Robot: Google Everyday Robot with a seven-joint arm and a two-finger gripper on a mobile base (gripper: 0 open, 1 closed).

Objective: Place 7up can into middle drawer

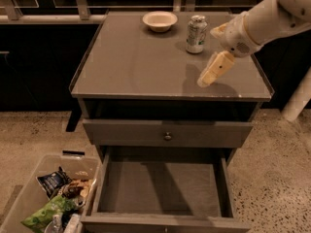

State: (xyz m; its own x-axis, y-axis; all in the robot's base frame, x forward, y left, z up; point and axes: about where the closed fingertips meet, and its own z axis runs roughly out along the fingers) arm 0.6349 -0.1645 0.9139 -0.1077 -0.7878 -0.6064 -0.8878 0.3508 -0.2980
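- Upper right of frame, on the table (pixel 131 67): can (pixel 196 34) stands upright near the back edge, right of the bowl (pixel 160 21) and apart from it.
- Tool (pixel 208 57) hovers just right of and below the can in frame, not touching it. Its two fingers are spread w/ nothing btwn them, so it's empty.
- Step, as I judge it: approach for the grasp. Pick not yet done, so the task is near its start.
- Drawer (pixel 160 191), bottom centre, is pulled out w/ a bare floor. It looks ready to receive, so no opening step is needed.
- Next move calls for: bring the fingers to either side of the can, close, lift clear of the table edge, carry toward the bottom of frame, lower into the drawer. A sideways nudge could tip the can.
- Hidden or hard to make out:
  - arm cut off at upper right edge
  - upper finger blends w/ the wrist, so its tip is hard to place
  - drawer's front lip cut by the bottom edge
  - can's label unreadable
  - gap under the table top too dark to see into
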